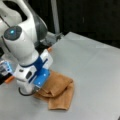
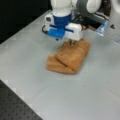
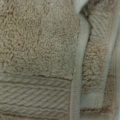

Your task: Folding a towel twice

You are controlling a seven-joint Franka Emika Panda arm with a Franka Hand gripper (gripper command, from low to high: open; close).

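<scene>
end effector (image 2: pixel 71 41) low on towel (image 2: pixel 68 57); fully open; towel folded, bunched

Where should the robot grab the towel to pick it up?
Probably the layered corner of the towel at a front view's bottom, pinched from above. The folded layers there bulge up off the table, giving the gripper, now low over the opposite end, something to close on.

Counter (image 1: pixel 95 65): grey, smooth sheet under my arm, seen in both front views (image 2: pixel 27 57).
Lying on it: the towel (image 1: pixel 58 90), orange-brown terry, folded into a thick bundle (image 2: pixel 68 58).
Wrist view: towel (image 3: pixel 37 45) pile and a ribbed stripe band.
</scene>
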